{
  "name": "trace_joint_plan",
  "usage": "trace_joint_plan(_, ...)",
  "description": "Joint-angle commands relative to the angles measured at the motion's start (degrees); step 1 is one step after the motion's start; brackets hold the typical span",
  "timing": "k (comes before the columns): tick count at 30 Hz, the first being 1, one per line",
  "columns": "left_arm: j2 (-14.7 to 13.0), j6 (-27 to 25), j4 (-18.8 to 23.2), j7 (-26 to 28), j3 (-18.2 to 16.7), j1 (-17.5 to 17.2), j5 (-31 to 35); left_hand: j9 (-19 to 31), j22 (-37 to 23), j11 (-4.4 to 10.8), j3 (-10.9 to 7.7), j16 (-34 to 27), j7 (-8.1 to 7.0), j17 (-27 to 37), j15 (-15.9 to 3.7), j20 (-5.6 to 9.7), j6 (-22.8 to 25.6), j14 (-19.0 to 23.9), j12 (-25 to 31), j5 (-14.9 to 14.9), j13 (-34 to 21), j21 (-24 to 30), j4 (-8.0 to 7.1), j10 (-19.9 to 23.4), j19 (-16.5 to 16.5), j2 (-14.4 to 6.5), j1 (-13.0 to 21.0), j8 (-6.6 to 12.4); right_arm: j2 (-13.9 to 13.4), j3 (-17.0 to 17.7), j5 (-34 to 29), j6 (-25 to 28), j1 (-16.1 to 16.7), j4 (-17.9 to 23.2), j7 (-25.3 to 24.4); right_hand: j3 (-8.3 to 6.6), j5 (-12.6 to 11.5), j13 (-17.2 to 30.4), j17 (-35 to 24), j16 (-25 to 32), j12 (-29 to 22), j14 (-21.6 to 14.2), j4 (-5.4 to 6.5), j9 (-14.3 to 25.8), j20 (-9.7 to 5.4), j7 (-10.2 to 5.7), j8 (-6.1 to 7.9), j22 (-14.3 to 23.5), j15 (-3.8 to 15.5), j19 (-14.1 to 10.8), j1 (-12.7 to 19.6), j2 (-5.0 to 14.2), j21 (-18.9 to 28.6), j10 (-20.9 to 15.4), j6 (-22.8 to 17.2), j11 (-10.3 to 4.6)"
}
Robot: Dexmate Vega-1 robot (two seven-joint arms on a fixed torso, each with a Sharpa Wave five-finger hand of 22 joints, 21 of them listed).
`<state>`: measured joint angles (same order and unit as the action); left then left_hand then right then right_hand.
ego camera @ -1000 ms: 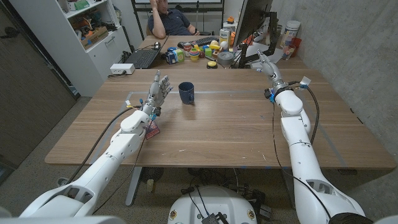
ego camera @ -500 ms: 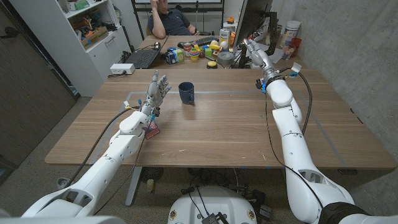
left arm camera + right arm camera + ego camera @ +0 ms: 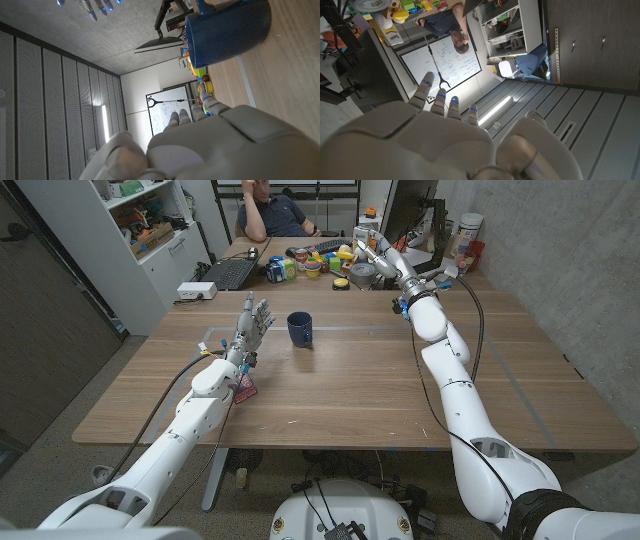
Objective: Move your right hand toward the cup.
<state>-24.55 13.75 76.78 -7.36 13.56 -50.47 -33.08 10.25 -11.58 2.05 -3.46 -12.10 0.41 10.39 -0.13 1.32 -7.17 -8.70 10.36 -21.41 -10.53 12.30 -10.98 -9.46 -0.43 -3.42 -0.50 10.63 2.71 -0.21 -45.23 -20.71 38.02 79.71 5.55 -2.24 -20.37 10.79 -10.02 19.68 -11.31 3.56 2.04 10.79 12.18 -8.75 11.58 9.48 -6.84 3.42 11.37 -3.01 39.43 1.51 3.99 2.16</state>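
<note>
The cup (image 3: 300, 329), a dark blue glossy mug, stands upright on the worktop (image 3: 350, 390) toward its far side, left of centre. Just beside it to the left the left hand (image 3: 253, 325) is raised, fingers (image 3: 262, 313) spread and empty. The right hand (image 3: 378, 250) hangs well apart from the cup, above the far edge near the clutter, fingers extended and loose, holding nothing. The approach looks barely begun; the hand is still rising and reaching out toward the clutter. The worktop is smooth wood grain.
</note>
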Motion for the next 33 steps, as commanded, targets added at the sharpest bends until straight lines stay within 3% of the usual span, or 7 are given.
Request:
trace_joint_plan(1,-0.3,-0.3,2.0,1.1,-0.7,-1.4,0.6,0.2,-0.1,-0.16,0.45,-0.4,0.0,0.2,0.17,0.27,-0.2,-0.4,0.3,-0.4,-0.1,0.3,-0.08,-0.5,0.1,-6.4,-0.1,0.33,-2.0,-6.7,-9.5,-0.9,-2.6,-0.6,-1.5,-0.01,-0.3,0.2,-0.1,-0.7,-0.1,0.3,-0.75,0.2,0.17,-1.39,-0.19,0.1,0.15,-0.5,1.3,-0.15,-0.7,0.3,0.2,-0.76)
trace_joint_plan(13,-0.5,-0.5,3.8,2.3,-1.6,-3.0,0.8,0.2,-0.1,-0.15,0.6,-0.3,-0.01,0.2,0.13,0.34,-0.1,-0.4,0.3,-0.5,-0.1,0.3,-0.09,-0.5,0.1,-6.4,0.0,0.33,-4.6,-11.9,-16.0,-1.7,-2.9,0.6,-1.4,0.42,-0.4,0.2,-0.1,-2.0,0.6,1.7,-1.42,0.2,0.25,-2.78,-0.81,0.1,-0.26,0.3,2.5,-0.46,-2.9,2.2,2.3,-1.44)
trace_joint_plan(22,-0.7,-0.7,5.0,2.8,-1.9,-3.9,1.0,0.2,-0.1,-0.09,0.73,-0.3,0.0,0.2,0.11,0.34,-0.1,-0.4,0.3,-0.6,-0.1,0.2,-0.08,-0.5,0.1,-6.5,0.0,0.32,-5.8,-16.2,-20.6,-2.0,-3.7,1.7,-1.2,1.57,-0.3,0.3,-0.2,-3.0,1.0,2.8,-1.97,0.3,0.25,-3.73,-0.98,0.1,-0.06,0.5,3.0,-1.89,-4.7,4.5,3.8,-3.14)
trace_joint_plan(28,-0.7,-0.9,5.7,3.3,-2.2,-4.6,1.1,0.2,-0.1,-0.18,0.79,-0.3,0.03,0.2,0.16,0.32,-0.2,-0.4,0.3,-0.6,-0.1,0.2,-0.08,-0.5,0.1,-6.5,0.0,0.28,-6.4,-19.8,-24.4,-2.4,-5.2,0.6,-2.0,1.84,-0.5,0.4,-0.3,-4.0,1.1,4.1,-2.64,0.4,0.27,-3.82,-0.98,0.1,0.06,0.8,4.4,-1.98,-6.3,6.6,5.4,-4.45)
trace_joint_plan(29,-0.8,-0.9,5.9,3.5,-2.3,-4.7,1.2,0.2,-0.1,-0.19,0.8,-0.3,0.02,0.2,0.17,0.34,-0.2,-0.4,0.3,-0.6,-0.1,0.2,-0.08,-0.5,0.1,-6.5,0.0,0.29,-6.5,-20.4,-25.2,-2.2,-5.4,0.3,-2.6,1.99,-0.6,0.4,-0.3,-4.8,1.1,5.3,-2.89,0.5,0.3,-3.83,-1.21,0.2,-0.16,1.5,5.1,-1.78,-7.6,8.3,7.3,-4.39)
trace_joint_plan(33,-0.7,-0.9,6.3,3.5,-2.4,-5.2,1.2,0.2,-0.1,-0.15,0.86,-0.3,0.03,0.2,0.18,0.33,-0.1,-0.3,0.3,-0.7,-0.1,0.2,-0.08,-0.5,0.1,-6.5,0.0,0.29,-6.3,-22.1,-26.1,-2.6,-7.1,-2.0,-2.7,2.03,-0.7,0.5,-0.3,-5.1,0.9,5.7,-3.04,0.6,0.3,-3.83,-0.78,0.2,0.02,1.8,5.6,-1.62,-8.3,8.3,6.9,-5.0)
